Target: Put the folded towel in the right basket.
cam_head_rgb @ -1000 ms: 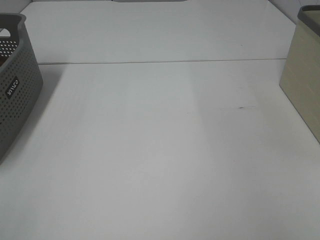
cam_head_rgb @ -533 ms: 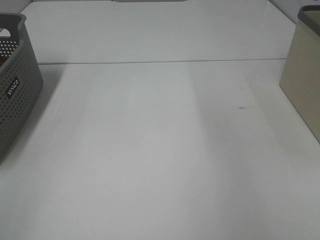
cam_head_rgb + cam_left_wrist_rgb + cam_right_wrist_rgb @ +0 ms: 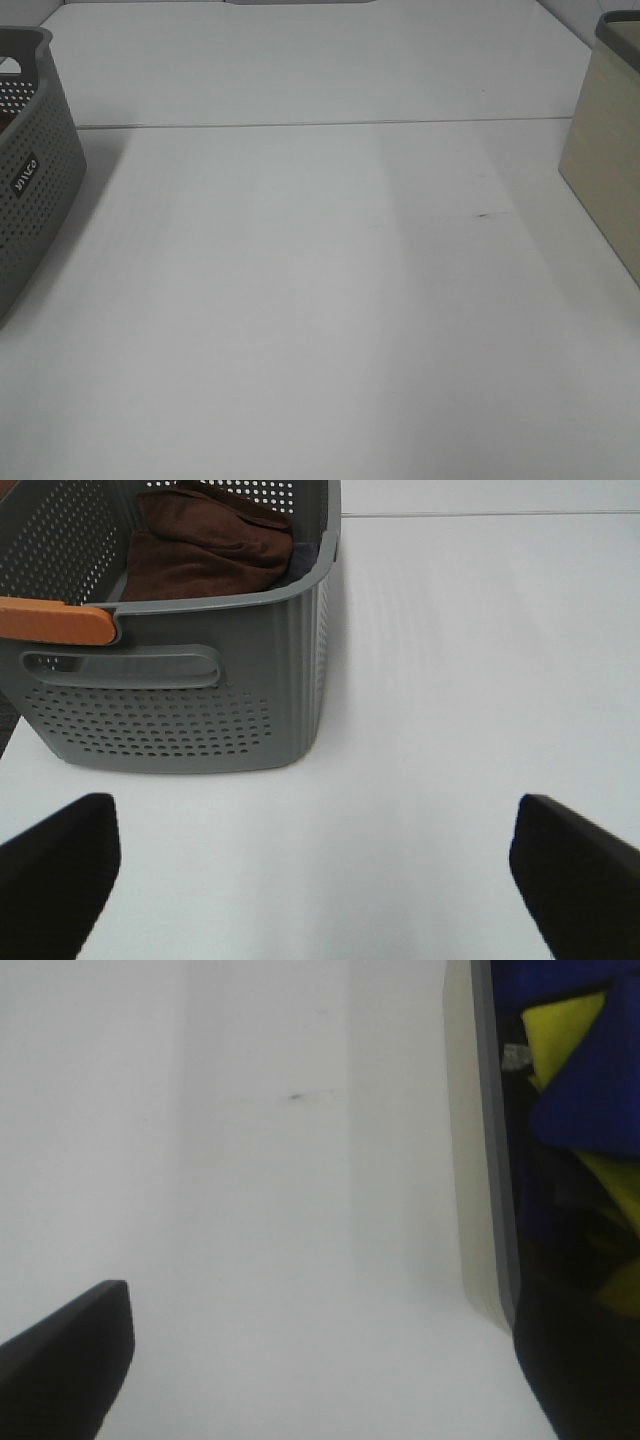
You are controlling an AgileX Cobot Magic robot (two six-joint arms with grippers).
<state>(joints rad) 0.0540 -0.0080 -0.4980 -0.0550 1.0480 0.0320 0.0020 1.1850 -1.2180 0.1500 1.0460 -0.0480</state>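
One marking found: a small dark label point(image 3: 23, 172) with white lettering, set on the outer wall of the grey perforated basket point(image 3: 45, 215) at the left edge of the high view. The letters ran tilted and were too small and blurred to read reliably. Nothing else legible was recorded.

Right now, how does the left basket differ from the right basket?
The left basket is grey with perforated walls; the right basket is beige with plain walls and a dark rim. The left basket holds a brown towel; the right basket holds blue and yellow items. Both stand on the white table, at opposite sides.
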